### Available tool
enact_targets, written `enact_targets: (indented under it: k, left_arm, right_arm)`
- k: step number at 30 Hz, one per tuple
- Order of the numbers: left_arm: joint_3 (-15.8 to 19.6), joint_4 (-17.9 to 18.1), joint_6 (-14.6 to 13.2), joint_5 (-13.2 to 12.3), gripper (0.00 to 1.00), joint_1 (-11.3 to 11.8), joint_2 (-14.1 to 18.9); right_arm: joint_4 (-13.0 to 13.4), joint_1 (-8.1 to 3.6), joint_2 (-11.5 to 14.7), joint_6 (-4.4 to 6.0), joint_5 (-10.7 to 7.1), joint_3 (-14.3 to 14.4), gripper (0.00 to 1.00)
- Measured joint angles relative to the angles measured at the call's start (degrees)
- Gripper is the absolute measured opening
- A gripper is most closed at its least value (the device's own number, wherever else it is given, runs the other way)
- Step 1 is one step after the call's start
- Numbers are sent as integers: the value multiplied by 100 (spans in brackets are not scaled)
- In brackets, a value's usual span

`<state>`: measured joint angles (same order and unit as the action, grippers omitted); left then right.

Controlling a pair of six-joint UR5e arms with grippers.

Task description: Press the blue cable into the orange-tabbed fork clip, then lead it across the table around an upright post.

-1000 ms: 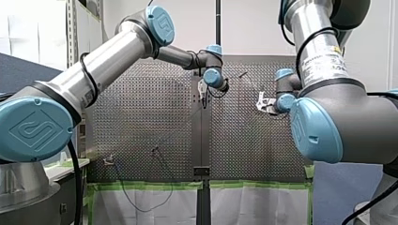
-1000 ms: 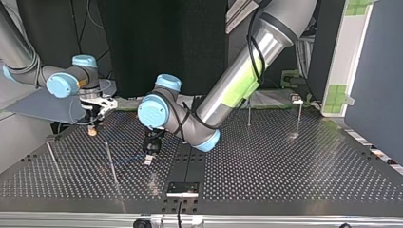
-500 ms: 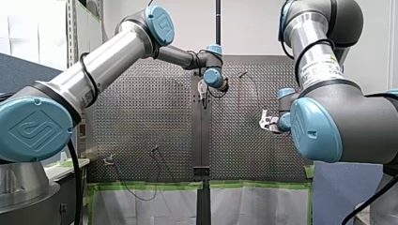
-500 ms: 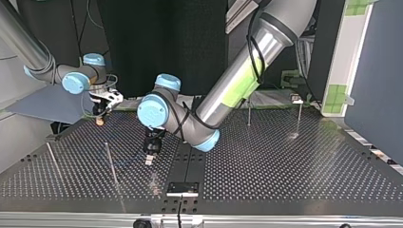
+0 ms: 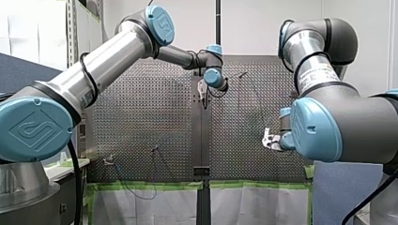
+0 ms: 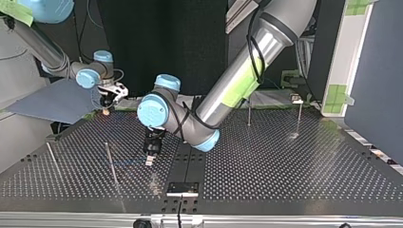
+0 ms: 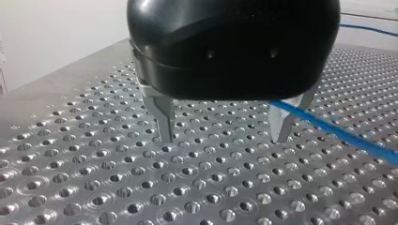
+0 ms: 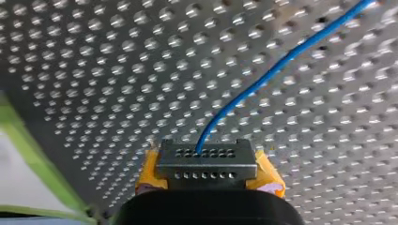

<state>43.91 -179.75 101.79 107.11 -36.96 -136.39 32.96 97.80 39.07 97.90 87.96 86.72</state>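
Right end effector [image 8: 206, 161] has its yellow pads on either side of a grey block that the blue cable [image 8: 263, 79] runs into, up above the holey metal surface [image 6: 285, 166]. Left end effector [image 7: 223, 138] hangs low over that surface with fingers spread, and the cable runs past one. Green tape [image 5: 258, 184] lines the surface's edge.

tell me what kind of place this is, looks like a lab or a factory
Most likely a robotics lab test bench: my left arm and my right arm work over a perforated table set with upright posts and a blue cable.
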Motion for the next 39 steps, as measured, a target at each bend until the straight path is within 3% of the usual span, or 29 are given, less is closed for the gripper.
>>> enact_targets:
  k: [4,12,20,29,39]
  left_arm:
    - [0,33,18,5,100,0,-3]
    - [-1,50,62,44,100,-4,2]
    - [-1,53,68,59,100,-6,0]
    - [0,50,68,60,100,-4,0]
    - [1,-38,128,80,100,-5,1]
  right_arm:
    - [75,-41,-220,6,3,0,0]
    - [446,-333,-646,27,2,0,0]
    - [809,-501,-1075,137,19,0,0]
    - [971,-599,-1477,184,12,-86,0]
    - [1066,-615,-1518,149,-50,-189,0]
